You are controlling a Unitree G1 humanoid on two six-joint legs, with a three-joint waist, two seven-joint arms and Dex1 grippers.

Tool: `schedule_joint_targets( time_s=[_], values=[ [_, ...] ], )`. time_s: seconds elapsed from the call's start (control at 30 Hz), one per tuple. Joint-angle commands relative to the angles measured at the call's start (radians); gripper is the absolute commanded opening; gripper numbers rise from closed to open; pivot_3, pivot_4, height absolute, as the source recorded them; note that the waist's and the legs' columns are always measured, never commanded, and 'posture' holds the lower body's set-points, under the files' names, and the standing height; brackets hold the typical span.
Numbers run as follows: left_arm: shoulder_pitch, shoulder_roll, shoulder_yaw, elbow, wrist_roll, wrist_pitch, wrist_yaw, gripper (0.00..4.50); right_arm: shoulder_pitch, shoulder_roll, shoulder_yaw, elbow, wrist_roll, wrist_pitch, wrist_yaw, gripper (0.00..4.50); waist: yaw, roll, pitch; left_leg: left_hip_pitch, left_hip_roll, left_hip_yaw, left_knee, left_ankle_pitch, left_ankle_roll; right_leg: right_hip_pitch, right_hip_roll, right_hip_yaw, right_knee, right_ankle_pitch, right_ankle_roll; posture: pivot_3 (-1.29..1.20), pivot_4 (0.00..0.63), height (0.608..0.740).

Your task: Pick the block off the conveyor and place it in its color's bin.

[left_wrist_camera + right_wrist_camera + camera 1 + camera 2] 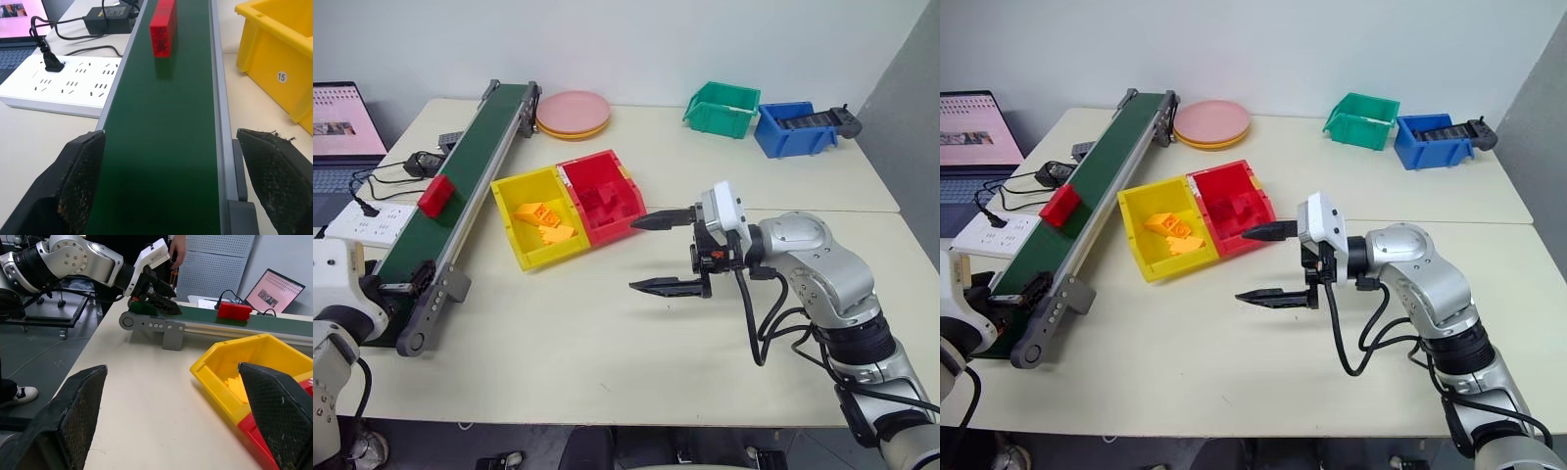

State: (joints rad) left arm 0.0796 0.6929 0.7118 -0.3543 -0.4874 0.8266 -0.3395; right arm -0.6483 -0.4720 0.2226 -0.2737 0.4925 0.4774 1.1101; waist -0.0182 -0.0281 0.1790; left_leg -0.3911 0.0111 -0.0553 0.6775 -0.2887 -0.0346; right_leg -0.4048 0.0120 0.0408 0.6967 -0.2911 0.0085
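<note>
- Block [437,195], head views: red brick lying on the conveyor [470,166], well ahead of my left gripper, which waits at the belt's near end. Untouched.
- Right gripper [656,253], head views: fingers spread apart, empty, pointing across the table toward the bins. The red bin [605,196] sits just beyond its fingertips, touching the yellow tray [533,217] on the conveyor side.
- Left wrist view: my left gripper [171,186] stands wide apart, one finger outside each rail, straddling the belt. The block is upright on the belt straight ahead of the gap, not yet between the fingers. A power strip [58,85] lies beside the rail.
- Right wrist view: my right fingers [80,416] frame the table. Beyond them I see the left gripper at the conveyor's end, the block further along the belt, and the yellow tray's near corner.
- Step in hand, as I judge it: waiting or reaching for the pick. Nothing is grasped.
- Next move, my estimate: bring the block between the left fingers, close on its sides, lift clear of the rails, then carry it past the yellow tray to the red bin.
</note>
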Motion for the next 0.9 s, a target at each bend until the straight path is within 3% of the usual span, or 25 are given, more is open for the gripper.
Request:
schedule_joint_targets(
  time_s=[0.03, 0.27, 0.37, 0.9],
  values=[
    [-0.012, 0.021, 0.037, 0.0, -0.002, -0.002, -0.002, 4.46, -0.016, -0.006, -0.003, -0.051, 0.017, 0.006, 0.005, 4.5, 0.0, 0.0, 0.0, 0.0, 0.0, 0.0, 0.0, 0.0, 0.0, 0.0, 0.0, 0.0, 0.0, 0.0, 0.0, 0.0, 0.15, 0.74],
    [-0.023, 0.035, 0.033, 0.037, 0.003, 0.008, -0.001, 4.46, -0.019, -0.021, -0.004, -0.078, 0.054, 0.03, 0.053, 4.5, -0.001, 0.0, 0.0, 0.0, 0.0, 0.0, 0.0, 0.0, 0.0, 0.0, 0.0, 0.0, 0.0, 0.0, 0.0, 0.0, 0.15, 0.74],
    [-0.03, 0.041, 0.032, 0.059, 0.006, 0.013, -0.003, 4.01, -0.022, -0.029, -0.001, -0.078, 0.052, 0.024, 0.063, 4.5, -0.002, 0.0, 0.0, 0.0, 0.0, 0.0, 0.0, 0.0, 0.0, 0.0, 0.0, 0.0, 0.0, 0.0, 0.0, 0.0, 0.15, 0.74],
    [0.004, 0.022, 0.029, -0.007, 0.02, 0.036, 0.028, 0.57, -0.021, -0.036, -0.007, -0.086, 0.051, 0.02, 0.071, 4.5, -0.005, 0.0, 0.0, 0.0, 0.0, 0.0, 0.0, 0.0, 0.0, 0.0, -0.001, 0.0, 0.0, 0.0, 0.0, 0.0, 0.15, 0.74]
  ],
)
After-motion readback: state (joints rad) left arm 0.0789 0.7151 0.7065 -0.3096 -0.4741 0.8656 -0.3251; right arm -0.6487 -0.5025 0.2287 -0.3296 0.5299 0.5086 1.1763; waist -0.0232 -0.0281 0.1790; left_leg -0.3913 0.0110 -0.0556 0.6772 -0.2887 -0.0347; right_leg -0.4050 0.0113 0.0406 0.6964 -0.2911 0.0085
